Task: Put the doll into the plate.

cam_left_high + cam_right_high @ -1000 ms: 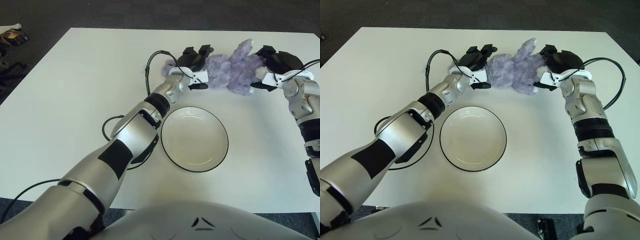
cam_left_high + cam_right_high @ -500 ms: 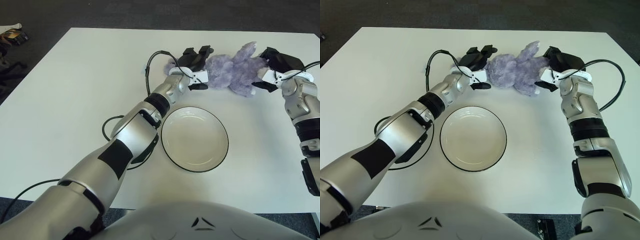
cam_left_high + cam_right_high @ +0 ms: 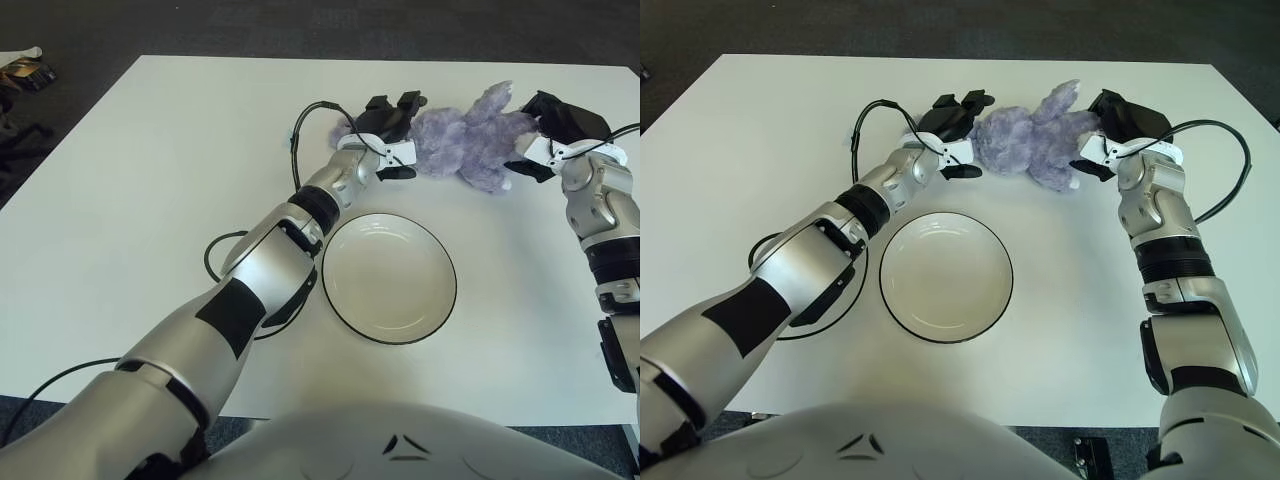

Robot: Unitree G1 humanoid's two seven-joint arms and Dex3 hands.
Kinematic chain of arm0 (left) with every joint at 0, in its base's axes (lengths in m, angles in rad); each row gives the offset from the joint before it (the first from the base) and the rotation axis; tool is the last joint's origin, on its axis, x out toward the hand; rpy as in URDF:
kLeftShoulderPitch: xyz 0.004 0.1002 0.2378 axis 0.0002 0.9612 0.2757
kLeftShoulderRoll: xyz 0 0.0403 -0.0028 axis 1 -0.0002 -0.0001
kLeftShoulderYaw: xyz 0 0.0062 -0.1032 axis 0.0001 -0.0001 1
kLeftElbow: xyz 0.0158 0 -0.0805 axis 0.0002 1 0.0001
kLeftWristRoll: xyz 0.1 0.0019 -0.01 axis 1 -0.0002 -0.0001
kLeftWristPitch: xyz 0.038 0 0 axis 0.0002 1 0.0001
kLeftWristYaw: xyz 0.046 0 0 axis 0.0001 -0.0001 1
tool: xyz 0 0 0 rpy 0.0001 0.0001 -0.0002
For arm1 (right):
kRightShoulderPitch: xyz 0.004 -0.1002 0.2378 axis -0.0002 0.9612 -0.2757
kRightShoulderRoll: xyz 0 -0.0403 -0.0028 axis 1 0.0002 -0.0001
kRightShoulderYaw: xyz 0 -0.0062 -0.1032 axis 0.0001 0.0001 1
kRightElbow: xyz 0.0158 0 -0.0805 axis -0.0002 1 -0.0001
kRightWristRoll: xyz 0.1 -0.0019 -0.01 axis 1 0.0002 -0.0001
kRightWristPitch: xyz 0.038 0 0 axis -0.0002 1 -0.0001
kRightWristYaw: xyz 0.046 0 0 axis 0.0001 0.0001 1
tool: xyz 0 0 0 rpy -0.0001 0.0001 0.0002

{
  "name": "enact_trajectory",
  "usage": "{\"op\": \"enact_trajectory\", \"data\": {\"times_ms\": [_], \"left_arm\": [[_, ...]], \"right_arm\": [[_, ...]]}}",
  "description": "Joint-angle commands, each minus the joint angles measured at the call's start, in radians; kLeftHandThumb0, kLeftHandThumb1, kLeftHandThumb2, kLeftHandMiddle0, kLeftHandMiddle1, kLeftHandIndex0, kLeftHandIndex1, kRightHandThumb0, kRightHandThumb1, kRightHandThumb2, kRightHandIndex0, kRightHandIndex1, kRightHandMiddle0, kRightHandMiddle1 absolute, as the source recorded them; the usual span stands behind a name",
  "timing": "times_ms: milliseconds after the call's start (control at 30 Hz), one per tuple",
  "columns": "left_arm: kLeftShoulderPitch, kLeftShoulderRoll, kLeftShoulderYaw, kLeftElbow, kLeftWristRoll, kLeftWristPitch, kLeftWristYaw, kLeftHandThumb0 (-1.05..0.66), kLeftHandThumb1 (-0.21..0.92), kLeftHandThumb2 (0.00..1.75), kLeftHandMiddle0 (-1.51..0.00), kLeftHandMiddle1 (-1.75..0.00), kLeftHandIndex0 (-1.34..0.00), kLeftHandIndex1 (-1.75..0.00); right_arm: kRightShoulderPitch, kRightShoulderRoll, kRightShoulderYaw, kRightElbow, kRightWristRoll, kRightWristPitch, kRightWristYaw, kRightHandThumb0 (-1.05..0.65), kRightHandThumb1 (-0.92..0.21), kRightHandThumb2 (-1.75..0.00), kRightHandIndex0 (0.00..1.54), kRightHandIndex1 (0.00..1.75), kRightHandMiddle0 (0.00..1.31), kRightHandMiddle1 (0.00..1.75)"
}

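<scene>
I see the broad, flat white table [image 3: 150, 200] filling most of the scene. Near its centre sits the round, shallow white plate with a thin black rim [image 3: 389, 277], smooth, glossy and holding nothing. Beyond it, toward the far edge, lies the fuzzy purple plush doll [image 3: 465, 145], soft and shaggy, stretched left to right. My left hand [image 3: 387, 125] presses against the doll's left end, black fingers curled onto the fur. My right hand [image 3: 556, 125] meets the doll's right end, its fingers closed against the plush. A thin black cable [image 3: 300, 135] loops beside the left wrist.
</scene>
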Motion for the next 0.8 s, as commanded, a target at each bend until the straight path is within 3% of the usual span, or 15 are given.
{"op": "enact_trajectory", "data": {"times_ms": [0,300,767], "left_arm": [[0.006,-0.006,0.001,0.001,-0.002,0.013,-0.002,-0.38,0.19,0.98,0.0,-1.07,0.0,-0.66],[0.006,-0.005,-0.013,0.007,0.012,0.003,0.001,-0.38,0.2,0.95,0.0,-1.06,0.0,-0.68],[0.003,-0.008,-0.022,0.015,0.01,0.0,-0.019,-0.45,0.21,0.94,0.0,-0.96,0.0,-0.67]], "right_arm": [[0.021,0.004,-0.019,-0.031,0.019,-0.01,-0.017,0.0,-0.23,-1.26,0.79,1.52,0.61,1.48],[0.093,0.012,-0.052,-0.151,0.045,-0.006,-0.017,0.0,-0.22,-1.26,0.78,1.5,0.63,1.48],[0.147,0.012,-0.071,-0.263,0.038,0.003,-0.014,0.0,-0.23,-1.22,0.76,1.48,0.71,1.41]]}}
